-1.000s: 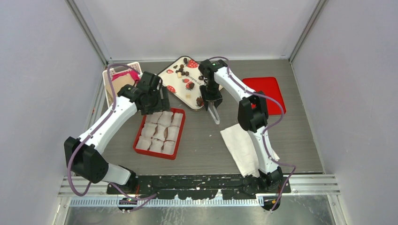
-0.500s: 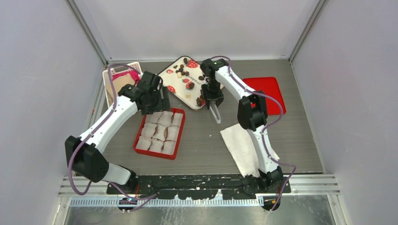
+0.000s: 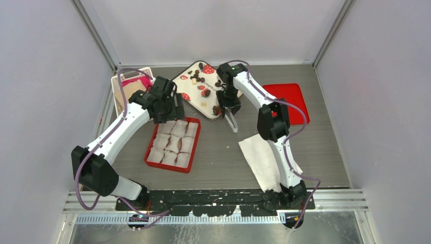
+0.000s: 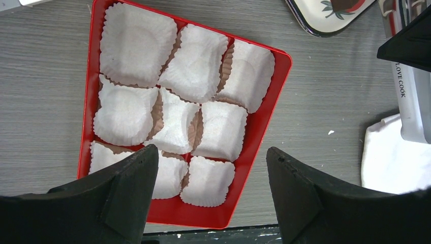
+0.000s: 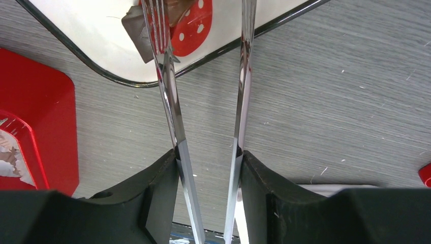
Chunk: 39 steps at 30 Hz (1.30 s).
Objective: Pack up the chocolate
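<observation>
the left arm (image 3: 119, 134) reaches forward and to the right from its base, elbow bent near the near edge, wrist turned down. the left gripper (image 4: 211, 157) points down at a slant, its two black fingers (image 4: 127, 188) spread wide and holding nothing. the right arm (image 3: 272, 124) stretches far forward, then bends down at the wrist. the right gripper (image 5: 208, 160) is clamped on metal tongs (image 5: 173, 112), each finger pressing one blade from outside.
</observation>
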Available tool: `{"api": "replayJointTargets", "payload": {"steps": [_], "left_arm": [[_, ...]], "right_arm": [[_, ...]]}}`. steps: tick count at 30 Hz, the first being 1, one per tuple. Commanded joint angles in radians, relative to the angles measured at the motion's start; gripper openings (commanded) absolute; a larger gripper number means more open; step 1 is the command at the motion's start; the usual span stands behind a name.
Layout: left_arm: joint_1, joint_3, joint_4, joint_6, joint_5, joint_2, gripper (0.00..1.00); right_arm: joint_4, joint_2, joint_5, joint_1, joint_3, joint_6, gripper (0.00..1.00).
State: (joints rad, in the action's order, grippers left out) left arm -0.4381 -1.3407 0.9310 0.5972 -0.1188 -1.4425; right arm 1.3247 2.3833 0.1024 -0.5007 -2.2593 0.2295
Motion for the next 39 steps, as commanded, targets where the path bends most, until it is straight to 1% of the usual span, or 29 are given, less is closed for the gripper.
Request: {"api": "replayJointTargets", "payload": {"steps": [1, 8, 12, 17, 25, 31, 36, 39], "left_arm": [[0.006, -0.048, -0.028, -0.009, 0.002, 0.004, 0.79], [0.006, -0.051, -0.030, -0.005, 0.008, 0.000, 0.79], [0.006, -0.050, -0.029, -0.003, 0.007, 0.002, 0.79], [0.006, -0.042, -0.029, 0.002, 0.007, 0.008, 0.79], [0.006, -0.048, -0.031, 0.003, 0.016, 0.002, 0.78], [0.006, -0.054, -0.032, -0.002, 0.022, -0.009, 0.78], [0.006, -0.055, -0.030, -0.007, 0.021, -0.012, 0.78], [0.006, -0.054, -0.026, -0.009, 0.014, -0.009, 0.78]], "right_arm": [[0.002, -0.051, 0.020, -0.005, -0.033, -0.016, 0.51], [0.029, 0.002, -0.057, -0.006, -0.072, 0.016, 0.49], [0.033, 0.000, -0.098, -0.007, -0.063, 0.025, 0.45], [0.032, -0.010, -0.098, -0.005, -0.037, 0.022, 0.44], [0.028, -0.016, -0.025, -0.011, -0.012, -0.006, 0.47], [0.034, -0.013, -0.056, -0.016, -0.004, -0.002, 0.47], [0.047, 0.014, -0.090, -0.016, -0.047, 0.004, 0.43], [0.045, 0.013, -0.093, -0.016, -0.049, 0.007, 0.39]]}}
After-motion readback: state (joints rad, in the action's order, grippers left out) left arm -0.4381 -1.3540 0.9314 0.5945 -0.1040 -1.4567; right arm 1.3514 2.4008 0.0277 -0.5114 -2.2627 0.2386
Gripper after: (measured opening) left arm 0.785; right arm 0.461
